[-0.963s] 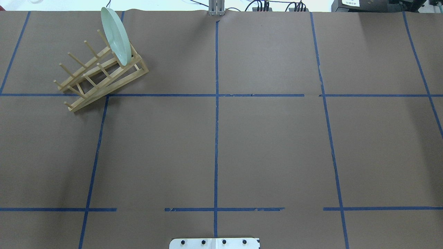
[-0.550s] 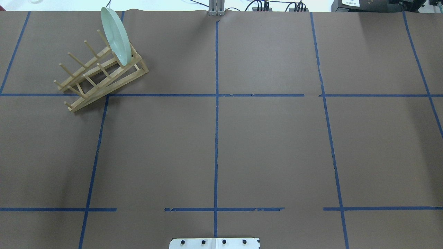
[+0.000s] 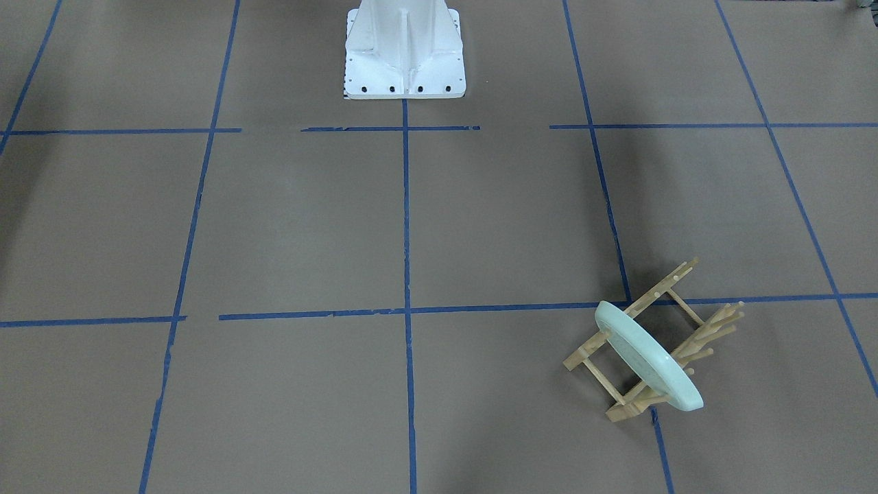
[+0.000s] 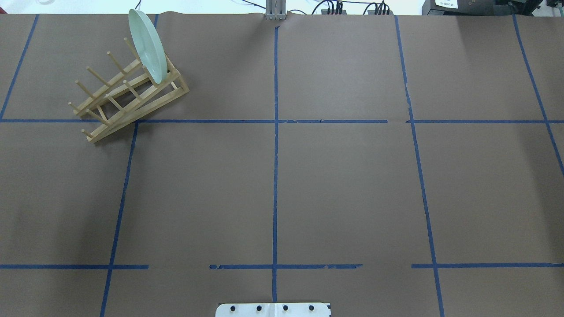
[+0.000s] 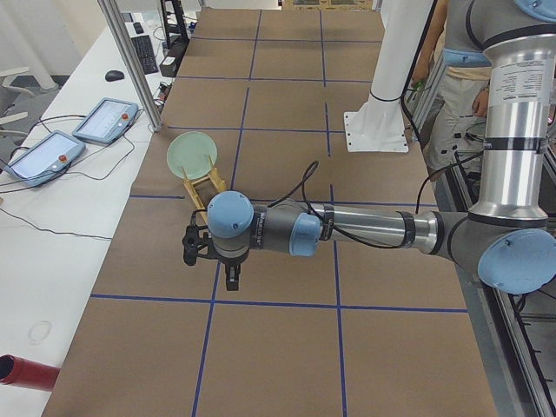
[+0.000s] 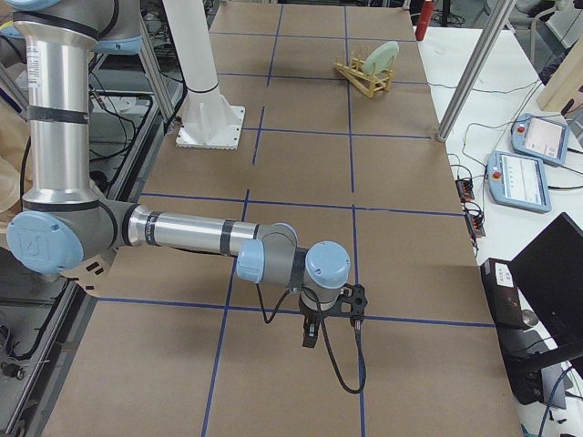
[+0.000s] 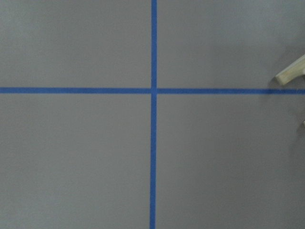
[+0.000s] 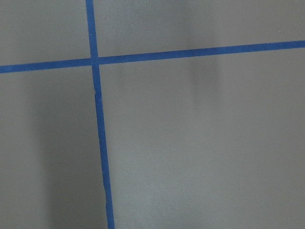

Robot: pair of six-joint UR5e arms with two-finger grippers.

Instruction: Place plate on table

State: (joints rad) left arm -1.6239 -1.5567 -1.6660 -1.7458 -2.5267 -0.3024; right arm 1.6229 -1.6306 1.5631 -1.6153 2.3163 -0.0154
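Left claw [image 5: 228, 278] and right claw [image 6: 310, 335], two in all, hang above the one desk [image 4: 343, 185]; whether either is wide or narrow I cannot tell. One wooden rack [image 4: 119, 99] sits on the robot's far left, and one plate [image 4: 149, 46] stands on edge at its end
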